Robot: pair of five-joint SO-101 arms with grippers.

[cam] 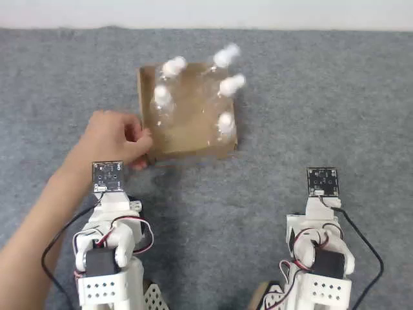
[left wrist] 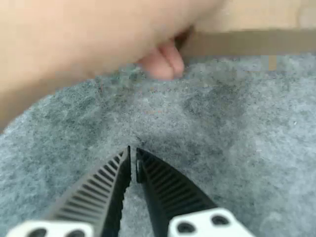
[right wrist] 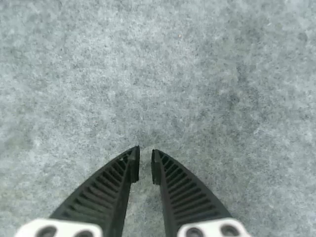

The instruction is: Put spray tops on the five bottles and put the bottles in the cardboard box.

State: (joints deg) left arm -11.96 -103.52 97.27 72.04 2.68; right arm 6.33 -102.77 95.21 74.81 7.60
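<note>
Cardboard box [cam: 193, 152], hand [cam: 113, 137] on corner, grey mat [cam: 258, 206]

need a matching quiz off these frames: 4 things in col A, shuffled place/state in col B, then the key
Column A
1. cardboard box
2. person's hand
3. spray tops
4. right claw

Column B
a. white, sitting on the bottles
b. shut, over grey carpet, holding nothing
c. touching the box at one corner
d. resting on the carpet with five bottles inside

Pairs: 1-d, 2-c, 3-a, 4-b
</note>
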